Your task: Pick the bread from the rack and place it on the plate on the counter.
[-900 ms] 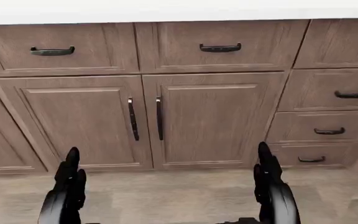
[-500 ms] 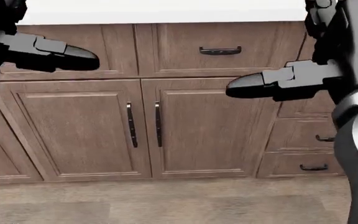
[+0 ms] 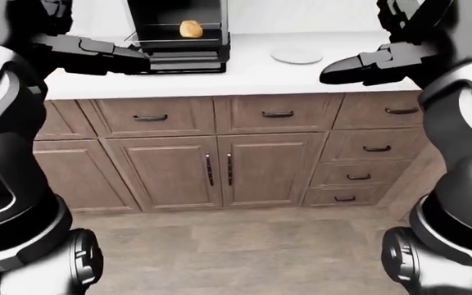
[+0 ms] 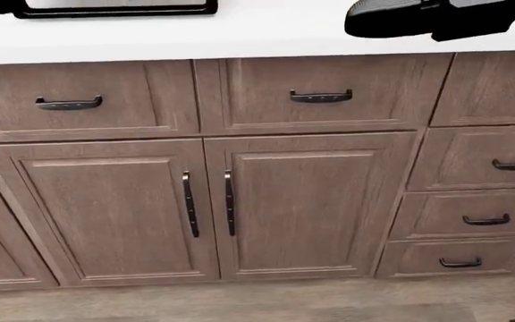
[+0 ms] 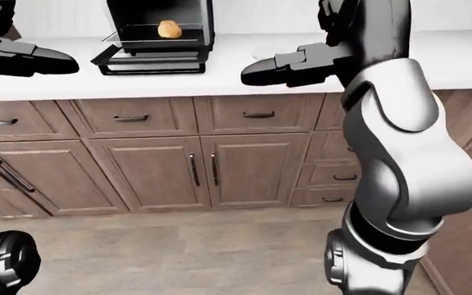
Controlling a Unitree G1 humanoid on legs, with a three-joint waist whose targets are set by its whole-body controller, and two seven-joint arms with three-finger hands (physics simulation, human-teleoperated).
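Overhead, bread [image 3: 190, 28] on rack [image 3: 178, 40], plate [image 3: 296, 56] beside

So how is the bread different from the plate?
The bread is a small golden-brown lump; the plate is a flat, pale disc, wider than the bread. The bread sits up on the rack inside a black appliance, while the plate lies low on the white counter, to the right in the left-eye view. The plate has nothing on it. What they share: neither hand is touching them.
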